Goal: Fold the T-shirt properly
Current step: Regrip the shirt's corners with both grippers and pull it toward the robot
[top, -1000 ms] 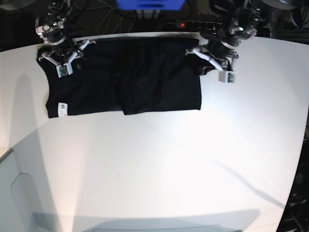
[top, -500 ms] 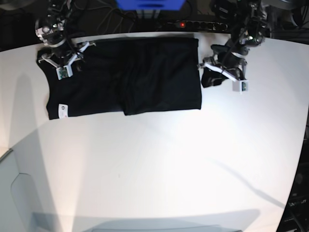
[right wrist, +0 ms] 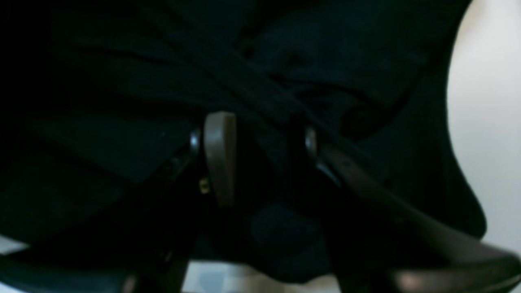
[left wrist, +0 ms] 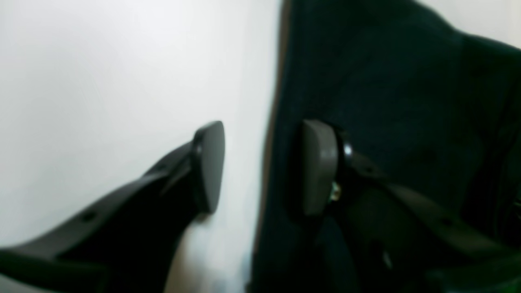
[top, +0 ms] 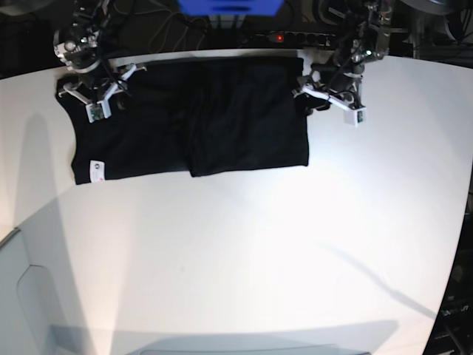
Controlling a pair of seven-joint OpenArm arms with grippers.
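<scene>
The black T-shirt (top: 207,118) lies partly folded at the back of the white table (top: 259,259), a small white tag (top: 94,168) at its near left corner. My left gripper (top: 304,95) is at the shirt's right edge. In the left wrist view the left gripper (left wrist: 264,167) is open: one pad (left wrist: 209,167) over bare table, the other (left wrist: 319,167) over the cloth (left wrist: 386,81), the hem running between them. My right gripper (top: 103,85) is above the shirt's far left corner. In its wrist view the right gripper (right wrist: 264,154) stands open with dark cloth (right wrist: 163,61) under and between the fingers.
A power strip with a red light (top: 277,35) and a blue object (top: 229,6) lie just behind the table's back edge. Cables and dark equipment fill the back. A grey surface (top: 22,296) adjoins the table's near left corner.
My left gripper has opened. It swung out to the right, then came back to the shirt's right edge. The right arm has not moved.
</scene>
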